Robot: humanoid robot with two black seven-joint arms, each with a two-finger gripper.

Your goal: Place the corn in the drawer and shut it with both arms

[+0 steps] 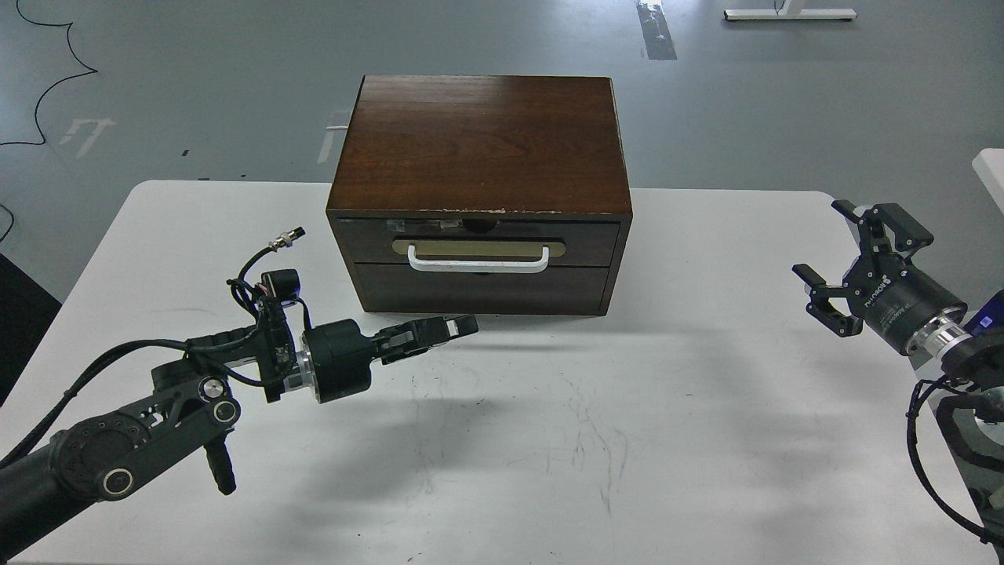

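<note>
The dark brown drawer (478,243) with its white bar handle (477,259) sits pushed in flush in the wooden cabinet (478,145) at the table's back middle. The corn is out of view. My left gripper (459,326) points right, fingers together and empty, over the table just in front of the cabinet's left lower corner, apart from it. My right gripper (843,263) is open and empty, hovering near the table's right edge, far from the cabinet.
A plain dark panel (480,288) lies below the drawer. The white table (549,439) has scuff marks in its middle. A black cable (47,86) lies on the grey floor at the far left.
</note>
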